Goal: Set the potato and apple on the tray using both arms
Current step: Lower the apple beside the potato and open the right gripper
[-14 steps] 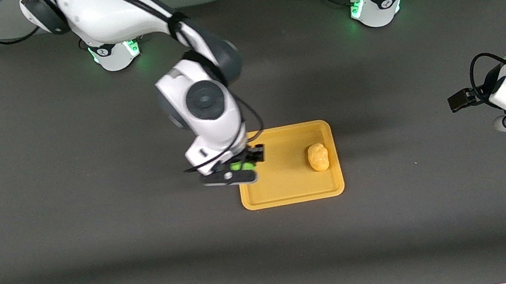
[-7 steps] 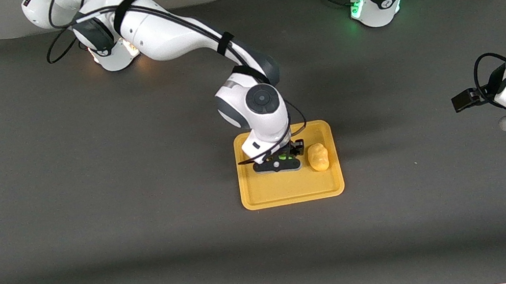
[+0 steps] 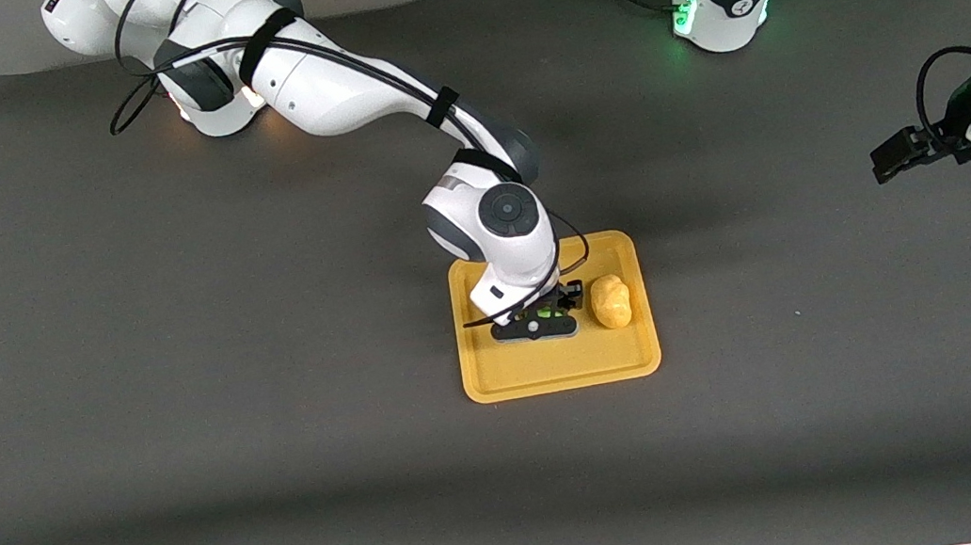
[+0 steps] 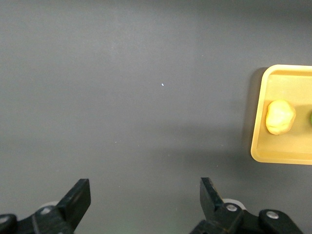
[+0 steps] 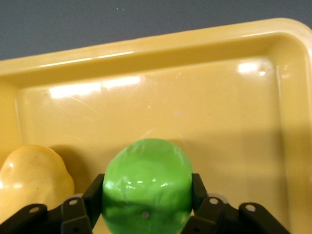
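High front camera overlooks the whole table; both wrist views share the tray (image 3: 560, 366), right closest.

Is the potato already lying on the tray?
Yes, the potato lies on the tray, at its end toward the left arm, with no gripper touching it.

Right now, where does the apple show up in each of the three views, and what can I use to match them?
Front view: the apple, mostly hidden under the right gripper, over the tray, beside the potato.
Left wrist view: a green sliver at the picture's edge.
Right wrist view: apple clamped between the fingers.
Shared landmark: the potato.
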Robot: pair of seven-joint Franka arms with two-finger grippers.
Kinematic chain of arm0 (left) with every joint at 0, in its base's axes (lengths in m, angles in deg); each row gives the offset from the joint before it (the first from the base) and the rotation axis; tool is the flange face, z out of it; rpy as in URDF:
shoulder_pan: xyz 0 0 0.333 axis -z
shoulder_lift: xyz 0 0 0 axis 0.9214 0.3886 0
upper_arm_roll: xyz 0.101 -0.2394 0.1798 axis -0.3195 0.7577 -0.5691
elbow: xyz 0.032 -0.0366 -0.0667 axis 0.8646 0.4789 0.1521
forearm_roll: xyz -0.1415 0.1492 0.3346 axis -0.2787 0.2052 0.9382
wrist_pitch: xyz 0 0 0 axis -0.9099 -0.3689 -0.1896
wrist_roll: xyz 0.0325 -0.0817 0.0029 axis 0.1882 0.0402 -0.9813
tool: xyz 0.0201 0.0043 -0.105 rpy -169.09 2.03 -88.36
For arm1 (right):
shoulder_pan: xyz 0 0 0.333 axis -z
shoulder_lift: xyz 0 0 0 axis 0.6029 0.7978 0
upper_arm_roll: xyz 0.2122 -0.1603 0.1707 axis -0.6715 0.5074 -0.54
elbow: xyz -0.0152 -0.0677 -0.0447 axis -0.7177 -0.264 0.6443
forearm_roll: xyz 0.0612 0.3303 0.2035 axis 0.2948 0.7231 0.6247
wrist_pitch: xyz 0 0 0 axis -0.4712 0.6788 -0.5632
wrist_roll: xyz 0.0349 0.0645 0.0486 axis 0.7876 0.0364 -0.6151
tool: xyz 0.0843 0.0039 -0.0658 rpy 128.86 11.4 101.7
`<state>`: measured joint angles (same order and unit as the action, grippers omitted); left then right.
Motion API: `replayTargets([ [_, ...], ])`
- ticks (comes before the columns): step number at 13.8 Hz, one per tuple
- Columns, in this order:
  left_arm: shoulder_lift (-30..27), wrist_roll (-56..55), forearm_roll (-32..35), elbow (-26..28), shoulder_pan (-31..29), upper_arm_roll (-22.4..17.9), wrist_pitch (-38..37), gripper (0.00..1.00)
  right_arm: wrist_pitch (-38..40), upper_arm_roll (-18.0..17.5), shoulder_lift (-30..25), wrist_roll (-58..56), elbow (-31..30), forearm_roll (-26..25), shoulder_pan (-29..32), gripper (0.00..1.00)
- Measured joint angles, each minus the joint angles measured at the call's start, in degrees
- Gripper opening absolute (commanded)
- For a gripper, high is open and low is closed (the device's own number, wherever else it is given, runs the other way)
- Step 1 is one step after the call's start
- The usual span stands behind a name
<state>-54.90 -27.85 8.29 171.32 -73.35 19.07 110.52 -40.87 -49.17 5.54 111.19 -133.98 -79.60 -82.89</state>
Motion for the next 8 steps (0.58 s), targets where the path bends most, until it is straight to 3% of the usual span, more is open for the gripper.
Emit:
replayTargets([
  [7, -0.4, -2.0, -0.2, 0.4, 0.0, 0.0, -0.3, 1.00, 0.4, 0.6, 0.7, 0.0, 0.4, -3.6, 0.2, 0.39],
  [8, -0.4, -2.1, -0.2, 0.4, 0.0, 0.0, -0.2, 1.00, 0.5, 0.7, 0.7, 0.0, 0.4, -3.7, 0.2, 0.53],
])
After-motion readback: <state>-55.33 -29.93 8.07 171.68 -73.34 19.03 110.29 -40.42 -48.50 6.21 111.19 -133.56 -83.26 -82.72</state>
